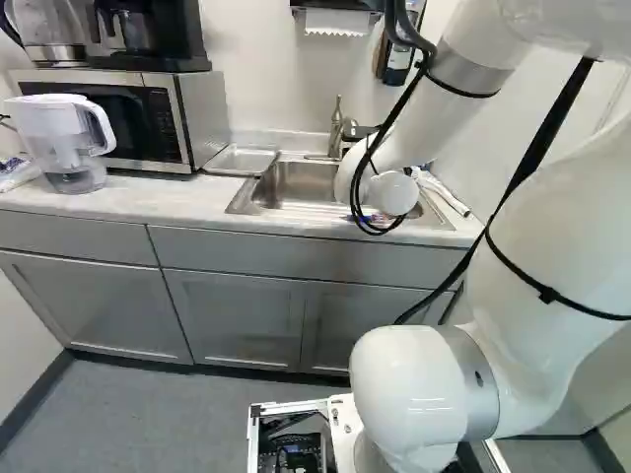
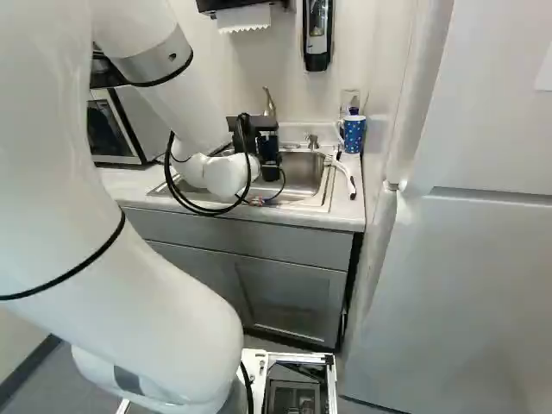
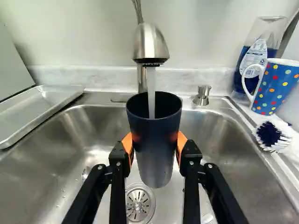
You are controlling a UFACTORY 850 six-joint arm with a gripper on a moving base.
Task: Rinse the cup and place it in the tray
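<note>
The tool (image 3: 154, 143), part-open, gripped the cup (image 3: 154, 135) under running water (image 3: 151, 93); added weight and wetness risked a slip.

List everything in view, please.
Cup: one, dark blue, under tap.
Tap: one, silver, running into cup.
Sink: one, steel, in counter.
Tray: one, silver, beside sink.
Mug: one, blue, spotted, beside sink.
Bottle: one, blue, behind mug.
Brush: one, white-blue, beside mug.
Microwave: one, silver-black, on counter.
Appliances: apparently two, black and clear, on microwave.
Jug: one, clear, beside microwave.
Towel roll: one, white, on wall.
Dispenser: one, black, on wall.
Counter: one, pale, along wall.
Cabinets: several, grey, under counter.
Tall unit: one, white, beside counter.
Frame: one, white, by arm.
Arm: one, white, over sink.
Gripper: one, black, holding cup.
</note>
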